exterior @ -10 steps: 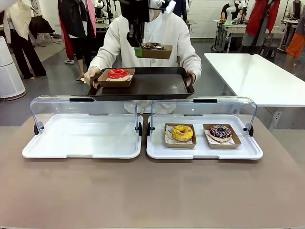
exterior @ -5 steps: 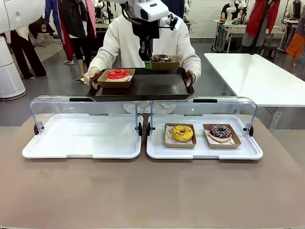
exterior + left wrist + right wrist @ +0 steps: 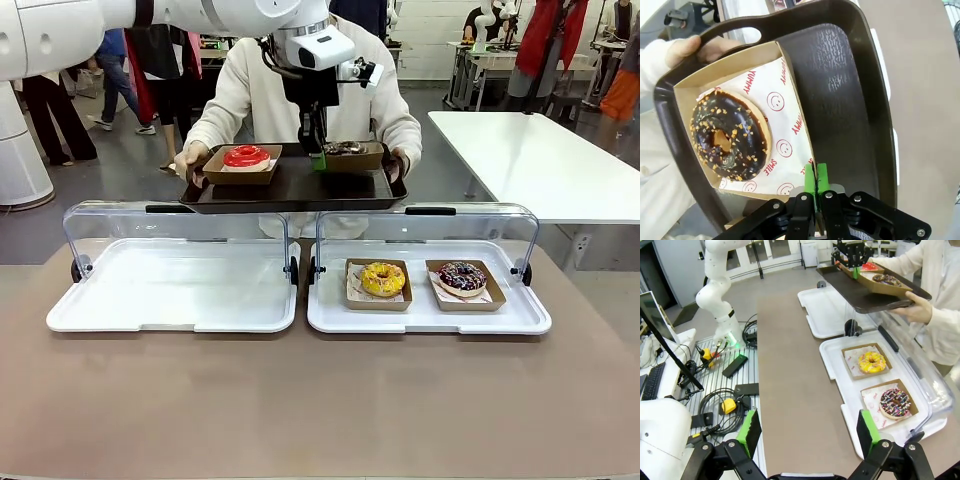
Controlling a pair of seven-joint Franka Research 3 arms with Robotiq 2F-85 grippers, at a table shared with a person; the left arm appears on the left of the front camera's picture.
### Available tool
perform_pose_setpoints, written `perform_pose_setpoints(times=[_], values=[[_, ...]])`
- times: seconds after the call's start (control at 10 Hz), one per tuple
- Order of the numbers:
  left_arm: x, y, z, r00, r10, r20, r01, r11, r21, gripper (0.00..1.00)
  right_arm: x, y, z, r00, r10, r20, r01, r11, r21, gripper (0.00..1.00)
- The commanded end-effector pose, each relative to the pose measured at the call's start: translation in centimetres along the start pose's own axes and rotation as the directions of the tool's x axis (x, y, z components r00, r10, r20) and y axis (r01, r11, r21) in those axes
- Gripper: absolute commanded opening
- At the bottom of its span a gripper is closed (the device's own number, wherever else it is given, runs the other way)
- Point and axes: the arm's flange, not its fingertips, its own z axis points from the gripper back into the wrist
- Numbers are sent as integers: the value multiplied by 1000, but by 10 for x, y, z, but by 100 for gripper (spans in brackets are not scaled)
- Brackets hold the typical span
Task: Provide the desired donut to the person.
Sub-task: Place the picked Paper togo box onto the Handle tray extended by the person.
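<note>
Since prev frame our left gripper [image 3: 316,160] lowered choc donut box [image 3: 352,156] toward person's [image 3: 330,80] tray [image 3: 290,190], fingers pinched shut on box wall, box base still just above tray floor, room mid-tray beside red donut [image 3: 246,155], our right gripper [image 3: 807,432] wide open, hanging above table edge.

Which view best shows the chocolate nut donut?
The left wrist view: the chocolate nut donut appears close, from above, in its box. The front view gives a low side glimpse; the right wrist view shows it small and distant.

Left gripper [image 3: 316,158] jaws clamped; right gripper [image 3: 805,432] jaws spread.
</note>
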Motion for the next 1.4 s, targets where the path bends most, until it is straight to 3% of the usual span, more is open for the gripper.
perform_pose_setpoints(times=[0.0,0.6,0.7,0.8,0.9,1.0,1.1,1.3], values=[[-14,-13,-4,1000,15,-9,-14,1000,15,1,0,0,0,1000,5,13,-5,1000,3,100],[-23,-8,-14,998,37,-60,-36,999,12,1,0,0,0,1000,5,13,-5,1000,3,100],[-25,-7,-16,997,44,-60,-44,999,4,36,0,0,0,1000,5,13,-5,1000,3,100],[-26,-6,-16,997,41,-58,-41,999,2,57,0,0,0,1000,5,13,-5,1000,3,100],[-26,-5,-15,998,40,-56,-39,999,4,91,0,0,0,1000,5,13,-5,1000,3,100],[-26,-6,-14,998,38,-54,-38,999,6,60,0,0,0,1000,5,13,-5,1000,3,100],[-26,-7,-13,998,35,-51,-35,999,5,100,0,0,0,1000,5,13,-5,1000,3,100],[-26,-7,-12,998,19,-52,-19,1000,-3,100,0,0,0,1000,5,13,-5,1000,3,100]])
